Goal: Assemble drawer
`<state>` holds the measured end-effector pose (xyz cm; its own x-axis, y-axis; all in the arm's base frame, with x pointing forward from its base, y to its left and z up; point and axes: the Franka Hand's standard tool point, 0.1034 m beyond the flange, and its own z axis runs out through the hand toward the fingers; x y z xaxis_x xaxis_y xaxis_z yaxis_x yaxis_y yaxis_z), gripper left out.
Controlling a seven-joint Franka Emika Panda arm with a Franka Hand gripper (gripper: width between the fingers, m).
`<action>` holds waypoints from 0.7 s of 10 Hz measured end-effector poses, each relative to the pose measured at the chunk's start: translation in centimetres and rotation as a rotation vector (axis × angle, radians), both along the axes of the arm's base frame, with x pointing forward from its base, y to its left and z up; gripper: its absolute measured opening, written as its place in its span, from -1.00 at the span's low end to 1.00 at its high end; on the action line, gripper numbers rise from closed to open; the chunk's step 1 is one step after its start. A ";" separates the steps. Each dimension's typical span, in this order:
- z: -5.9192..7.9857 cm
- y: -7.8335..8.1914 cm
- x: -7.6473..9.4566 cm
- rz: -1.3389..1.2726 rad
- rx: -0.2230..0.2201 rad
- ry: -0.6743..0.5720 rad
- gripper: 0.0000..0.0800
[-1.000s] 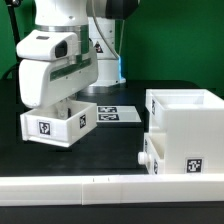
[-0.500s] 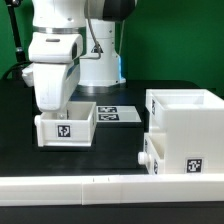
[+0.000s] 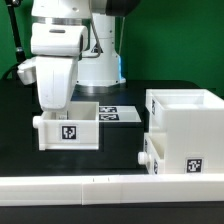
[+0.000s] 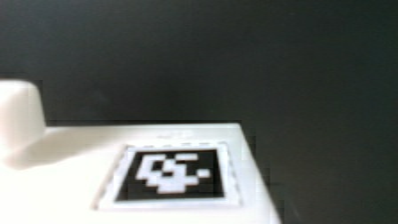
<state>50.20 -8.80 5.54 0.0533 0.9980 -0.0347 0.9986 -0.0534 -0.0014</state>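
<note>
One tray (image 3: 163, 157) already sits in the casing (image 3: 186, 130); the second tray (image 3: 68, 132) is on the bench (image 3: 120, 150) well apart under the claw (image 3: 57, 100), gripped, awaiting insertion

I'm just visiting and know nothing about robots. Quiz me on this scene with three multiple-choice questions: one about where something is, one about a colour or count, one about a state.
1. Where is the loose tray relative to the casing in the exterior view?
A. To its left
B. On top of it
C. Behind it

2. What colour is the table?
A. White
B. Black
C. Green

3. How does the casing stand?
A. Tipped on its side
B. Upright on the table
C. Lifted by the arm

Answers: 1 A, the tray sits left under the gripper. 2 B, the surface is dark. 3 B, it rests flat, apart from the arm.
</note>
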 end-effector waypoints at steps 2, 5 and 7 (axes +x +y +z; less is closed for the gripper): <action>-0.1 0.0 0.0 -0.001 0.000 0.001 -0.89; 0.3 1.7 1.9 0.038 0.005 0.002 -0.89; 0.6 3.2 3.5 0.054 0.011 -0.006 -0.89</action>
<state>53.74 -5.62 6.11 -0.0009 0.9997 -0.0240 1.0000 0.0010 0.0042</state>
